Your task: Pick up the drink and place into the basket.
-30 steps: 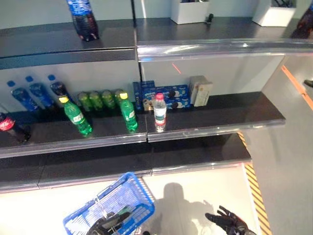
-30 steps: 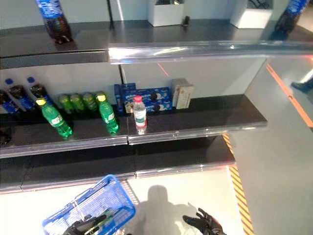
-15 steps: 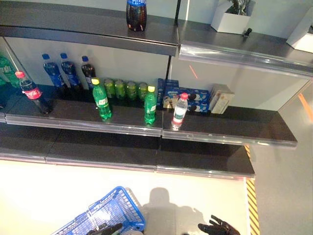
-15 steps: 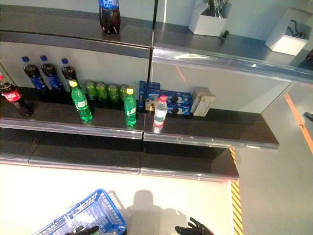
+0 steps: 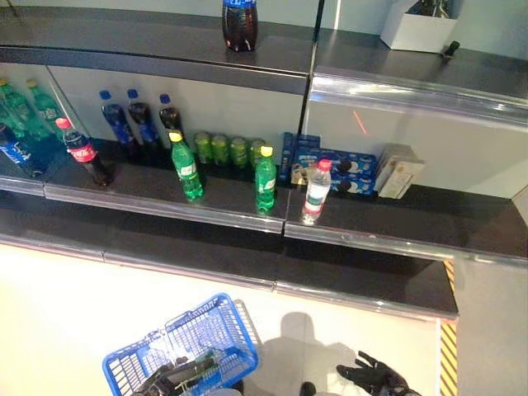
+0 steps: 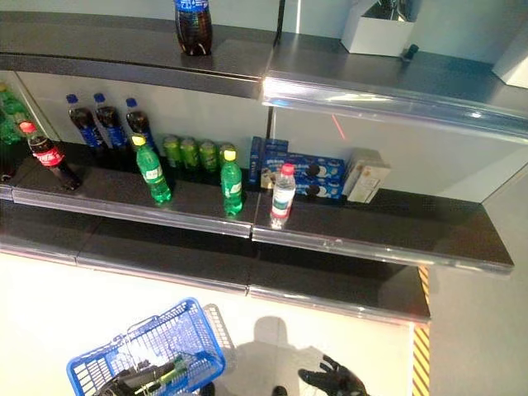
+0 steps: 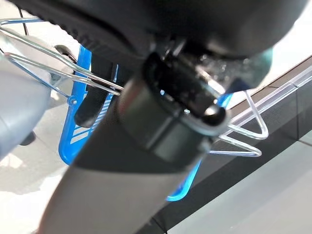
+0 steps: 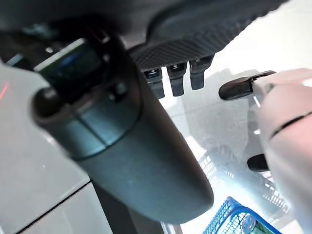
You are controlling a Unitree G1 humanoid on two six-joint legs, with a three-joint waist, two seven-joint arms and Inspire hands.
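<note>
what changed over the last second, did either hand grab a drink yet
No drink has been taken. Both hands shifted a little, and the head camera swung towards the robot's left, bringing more bottles into view at the shelf's left end. The left hand still holds the blue basket by its handle; the right hand still hangs open and empty. The clear bottle and green bottles stand unmoved.

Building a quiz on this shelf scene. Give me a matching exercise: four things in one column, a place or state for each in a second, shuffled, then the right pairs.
Things:
1. blue wire basket
2. clear water bottle with red cap
3. dark cola bottle with blue label
4. right hand

Places or states:
A. alone on the top shelf
B. open and empty, low above the floor
C. held by the left hand
D. middle shelf, front edge, beside the biscuit boxes

Pairs: 1-C, 2-D, 3-A, 4-B
</note>
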